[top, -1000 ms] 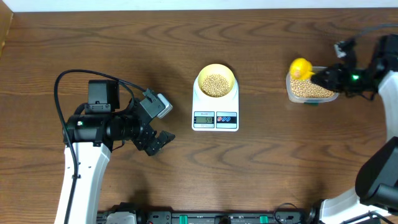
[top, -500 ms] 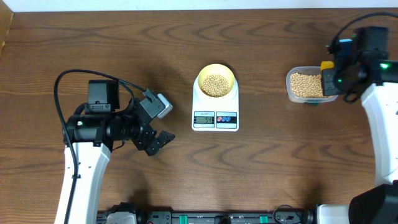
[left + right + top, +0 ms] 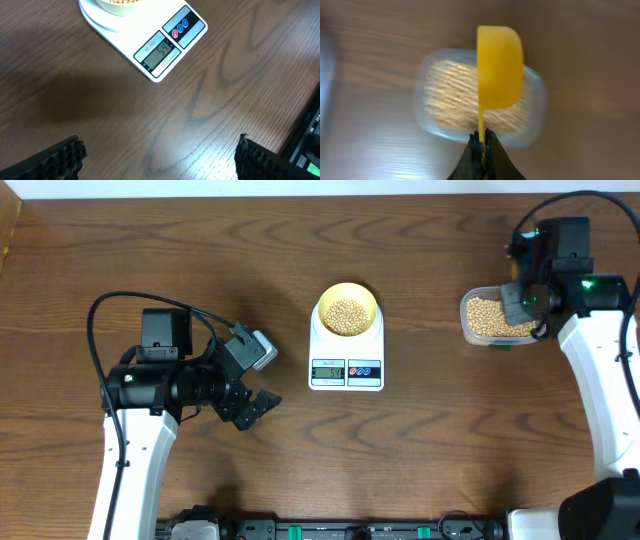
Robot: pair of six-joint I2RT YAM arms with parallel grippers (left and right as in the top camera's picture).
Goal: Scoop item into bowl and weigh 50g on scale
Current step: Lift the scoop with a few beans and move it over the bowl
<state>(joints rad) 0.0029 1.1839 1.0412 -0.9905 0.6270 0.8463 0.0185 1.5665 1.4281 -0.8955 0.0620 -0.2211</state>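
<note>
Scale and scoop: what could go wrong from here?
1. The scale seems to read 54, over target. Adding beans to the bowl makes it worse; some likely need to come out.
2. The right gripper pinches the scoop only by its thin handle, turned on edge over the tub. It could twist or slip.

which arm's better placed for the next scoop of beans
Right. The right pincer is shut on the yellow plastic scoop over the clear plastic tub of small beige beans; the left pincer is open and empty.
</note>
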